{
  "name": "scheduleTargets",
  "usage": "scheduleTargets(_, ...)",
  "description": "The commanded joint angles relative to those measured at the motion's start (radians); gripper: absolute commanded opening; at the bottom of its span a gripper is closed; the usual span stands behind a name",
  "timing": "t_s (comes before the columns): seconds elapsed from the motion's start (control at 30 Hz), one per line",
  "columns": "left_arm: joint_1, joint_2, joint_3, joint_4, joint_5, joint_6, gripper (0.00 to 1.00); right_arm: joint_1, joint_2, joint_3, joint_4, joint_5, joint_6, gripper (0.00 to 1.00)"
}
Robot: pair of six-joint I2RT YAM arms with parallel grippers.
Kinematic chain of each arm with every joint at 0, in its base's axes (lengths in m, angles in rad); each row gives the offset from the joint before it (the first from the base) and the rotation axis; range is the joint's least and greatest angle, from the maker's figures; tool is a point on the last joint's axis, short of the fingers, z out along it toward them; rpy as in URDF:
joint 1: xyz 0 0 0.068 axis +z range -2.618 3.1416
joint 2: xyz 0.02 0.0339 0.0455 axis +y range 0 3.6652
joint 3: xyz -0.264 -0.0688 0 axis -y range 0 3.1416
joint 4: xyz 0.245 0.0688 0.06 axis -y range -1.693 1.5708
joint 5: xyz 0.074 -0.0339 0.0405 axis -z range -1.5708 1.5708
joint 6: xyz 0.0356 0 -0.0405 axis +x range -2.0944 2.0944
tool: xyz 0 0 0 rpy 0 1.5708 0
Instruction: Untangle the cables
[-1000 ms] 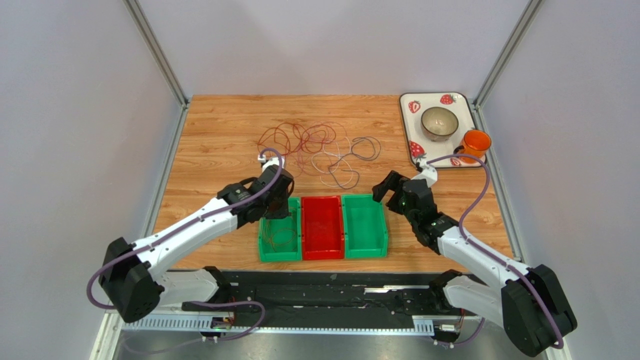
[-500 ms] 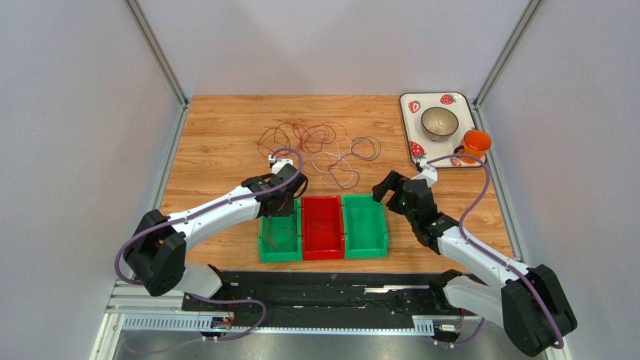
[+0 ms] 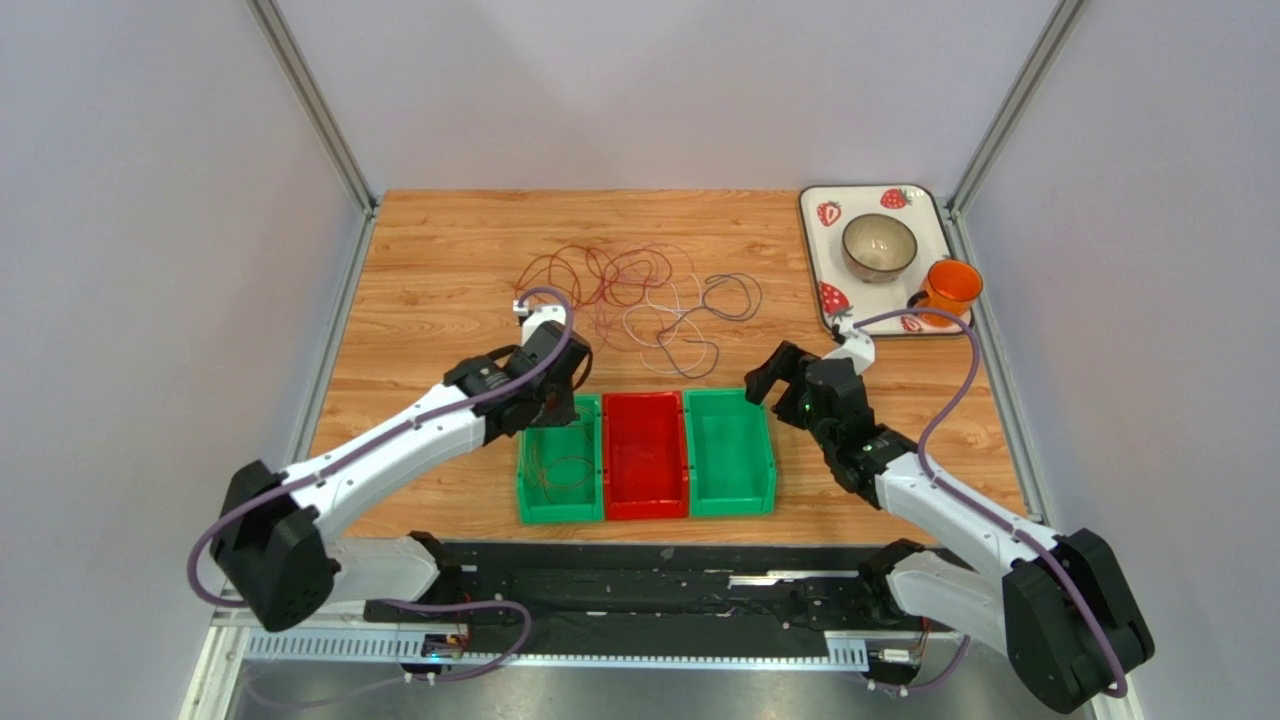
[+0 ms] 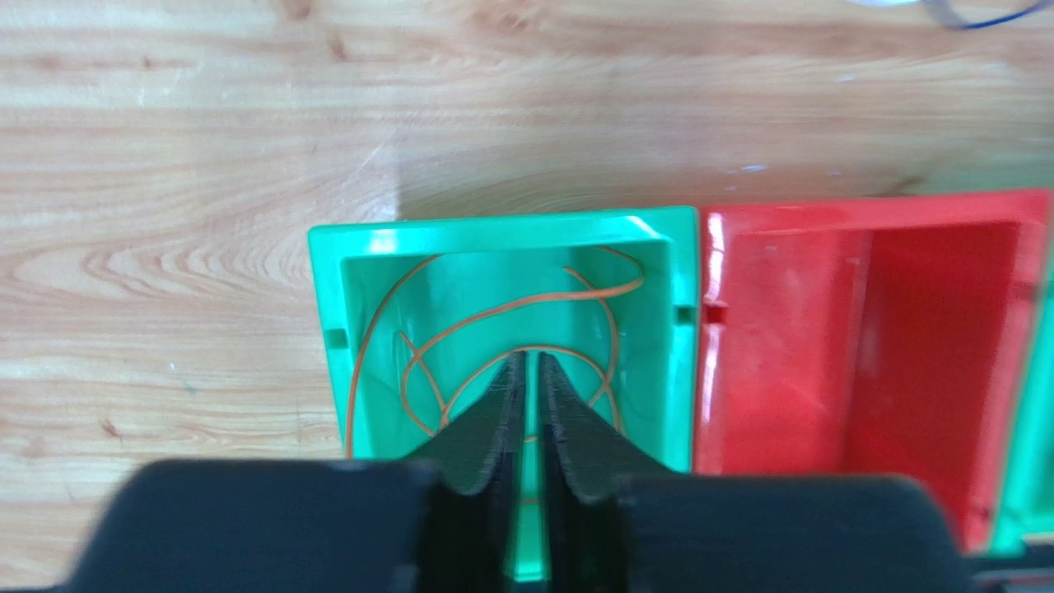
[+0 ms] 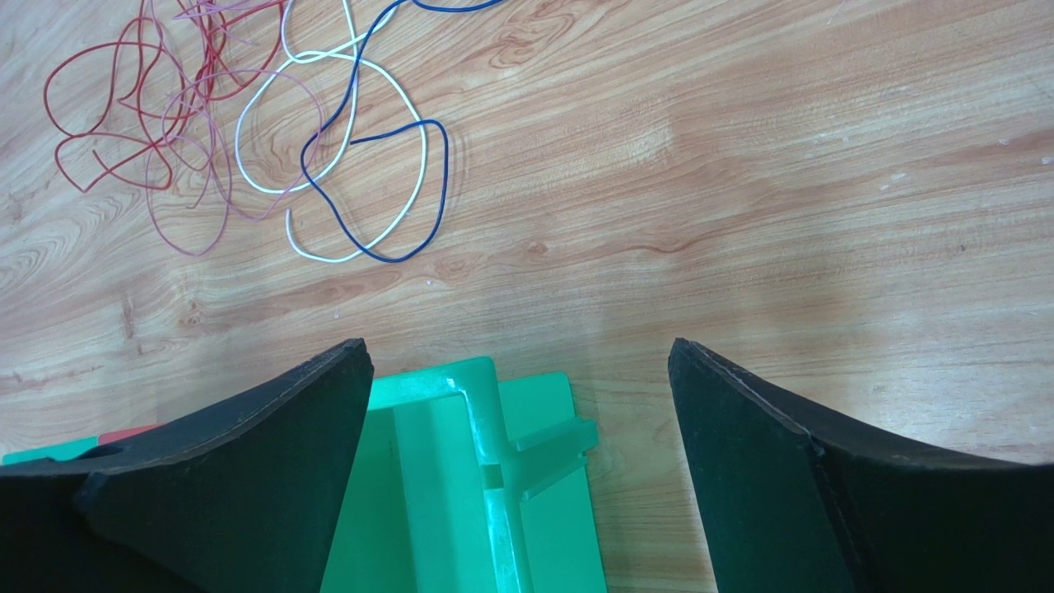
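Observation:
A tangle of thin cables (image 3: 631,293), red, brown, white and dark, lies on the wooden table behind three bins. In the right wrist view its red loops (image 5: 136,99), a white loop (image 5: 415,136) and a dark blue loop (image 5: 324,185) show. An orange cable (image 4: 495,319) lies coiled in the left green bin (image 4: 324,321). My left gripper (image 4: 532,361) is shut and holds nothing, hovering over that bin's far end (image 3: 549,393). My right gripper (image 5: 520,352) is wide open and empty, above the far right corner of the right green bin (image 5: 476,420).
A red bin (image 3: 645,399) stands between the left green bin (image 3: 523,488) and the right green bin (image 3: 769,465) near the front edge. A strawberry-print tray (image 3: 819,255) with a bowl (image 3: 879,245) and an orange cup (image 3: 951,285) sit at the back right.
My left arm swung slightly right, then back left and a little farther from me; its gripper stays over the left green bin. The right arm has not moved.

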Motion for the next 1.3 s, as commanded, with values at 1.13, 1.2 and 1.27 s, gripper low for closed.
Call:
scheduleTargets(1.13, 0.394, 0.718, 1.140, 0.176, 0.439, 0.297, 0.32, -0.004, 0.079, 0.103, -0.017, -0.035, -0.021, 0.96)
scheduleTargets(1.2, 0.402, 0.798, 1.206, 0.172, 0.463, 0.299, 0.32, -0.006, 0.085, 0.114, -0.028, -0.040, -0.027, 0.96)
scheduleTargets(1.27, 0.402, 0.870, 1.224, 0.173, 0.469, 0.305, 0.32, -0.004, 0.087, 0.116, -0.029, -0.040, -0.030, 0.96)
